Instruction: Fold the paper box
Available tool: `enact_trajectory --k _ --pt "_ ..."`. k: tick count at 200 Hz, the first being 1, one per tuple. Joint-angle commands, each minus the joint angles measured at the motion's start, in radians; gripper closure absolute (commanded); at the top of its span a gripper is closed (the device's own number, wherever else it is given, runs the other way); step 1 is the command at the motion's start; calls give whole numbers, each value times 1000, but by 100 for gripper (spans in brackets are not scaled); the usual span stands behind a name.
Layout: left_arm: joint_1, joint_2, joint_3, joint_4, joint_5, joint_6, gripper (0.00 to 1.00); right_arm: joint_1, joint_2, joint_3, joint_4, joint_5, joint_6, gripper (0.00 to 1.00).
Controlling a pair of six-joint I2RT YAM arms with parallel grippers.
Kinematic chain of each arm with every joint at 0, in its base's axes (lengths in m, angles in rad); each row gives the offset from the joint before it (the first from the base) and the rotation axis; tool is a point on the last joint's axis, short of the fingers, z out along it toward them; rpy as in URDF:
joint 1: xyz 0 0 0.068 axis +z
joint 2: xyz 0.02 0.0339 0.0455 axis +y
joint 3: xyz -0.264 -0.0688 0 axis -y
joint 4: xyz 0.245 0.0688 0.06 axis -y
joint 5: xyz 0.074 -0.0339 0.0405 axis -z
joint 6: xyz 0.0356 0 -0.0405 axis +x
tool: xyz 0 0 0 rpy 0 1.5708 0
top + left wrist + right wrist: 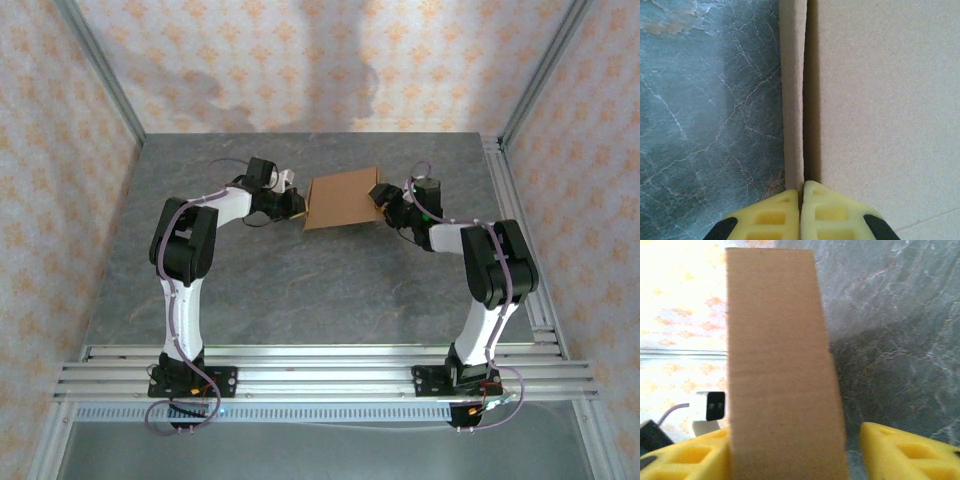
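Cardboard is seen from above: the paper box (343,198) lies over the far middle of the grey marbled table (300,290), between the left gripper (298,208) and the right gripper (383,200), with patterned walls (300,60) around.

From the left wrist, the left gripper (801,187) is seen clamped on a thin edge of the paper box (880,100).

From the right wrist, an upright flap is straddled by the right gripper (790,440), its jaws parted, with a gap left on one side.

Nothing legible in any view: no text, labels, brands or numbers. Box (342,200) between the pincers is plain brown cardboard with bare faces.
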Motion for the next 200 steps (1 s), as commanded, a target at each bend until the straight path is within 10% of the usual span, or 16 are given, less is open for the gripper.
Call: enact_trajectory --k 1,137,200 --pt "1 40 -2 -72 -38 5 89 0 -3 21 56 -16 30 47" --pt "-6 -285 -203 128 -216 80 9 -2 -124 9 20 2 25 63" --pt "-148 -563 -406 278 -527 472 2 -5 -177 1 4 1 22 63"
